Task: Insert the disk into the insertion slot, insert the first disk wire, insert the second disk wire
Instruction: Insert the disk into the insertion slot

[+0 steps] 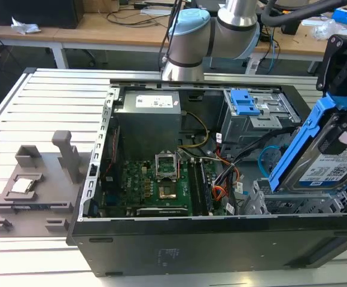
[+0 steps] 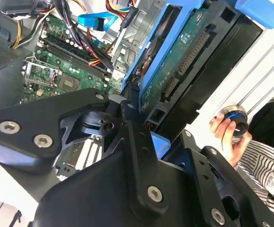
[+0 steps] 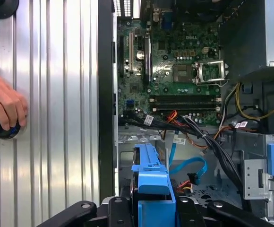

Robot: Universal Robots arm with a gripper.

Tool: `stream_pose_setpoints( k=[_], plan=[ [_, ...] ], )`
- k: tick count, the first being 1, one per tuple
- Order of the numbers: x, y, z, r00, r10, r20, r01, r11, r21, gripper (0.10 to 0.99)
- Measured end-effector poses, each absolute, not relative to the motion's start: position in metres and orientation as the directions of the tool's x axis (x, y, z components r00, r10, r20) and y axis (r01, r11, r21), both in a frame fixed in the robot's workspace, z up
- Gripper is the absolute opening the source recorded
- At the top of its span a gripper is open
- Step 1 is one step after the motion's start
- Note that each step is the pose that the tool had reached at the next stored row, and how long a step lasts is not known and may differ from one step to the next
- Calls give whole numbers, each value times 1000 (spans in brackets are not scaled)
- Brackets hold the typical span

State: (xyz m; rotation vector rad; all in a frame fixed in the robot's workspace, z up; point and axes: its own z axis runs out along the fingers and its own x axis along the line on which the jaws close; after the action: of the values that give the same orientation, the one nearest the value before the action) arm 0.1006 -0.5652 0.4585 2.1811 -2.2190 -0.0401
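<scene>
The DELL print on the motherboard is legible. A white label (image 1: 157, 101) sits on the power supply (image 1: 146, 128) inside the case (image 1: 191, 251); the disk (image 1: 344, 156) above the case carries a blue-white label (image 1: 324, 174).

Arm reaching across, gripper clamping the disk.
The Universal Robots arm (image 1: 209, 33) is bending at its grey and pale-blue joints beyond the far edge of the open computer case (image 1: 191, 251). Its black gripper (image 1: 343, 122) is hanging over the case's corner at the exterior view's right, gripping the disk (image 1: 328, 170) from both sides and holding it steeply tilted.
</scene>
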Motion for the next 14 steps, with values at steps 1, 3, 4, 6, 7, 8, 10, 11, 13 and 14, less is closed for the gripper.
stream_pose_setpoints(
  k=[1,3,4,6,7,8,10,11,13,14],
  plan=[
    [101,-565,457,-17,-1000,3,-999,17,39,365],
    [101,-565,453,-16,-1000,3,-999,16,39,365],
    [101,-565,452,-16,-1000,3,-999,16,39,365],
    [101,-565,448,-15,-1000,3,-999,15,39,365],
    [101,-565,447,-15,-1000,3,-999,15,39,365],
    [101,-565,446,-15,-1000,3,-999,15,39,365],
    [101,-565,444,-14,-1000,3,-999,14,39,365],
    [101,-565,443,-13,-1000,3,-999,14,39,365],
    [101,-564,442,-11,-1000,3,-999,11,39,365],
    [101,-563,441,-8,-1000,3,-999,8,39,365]
  ],
)
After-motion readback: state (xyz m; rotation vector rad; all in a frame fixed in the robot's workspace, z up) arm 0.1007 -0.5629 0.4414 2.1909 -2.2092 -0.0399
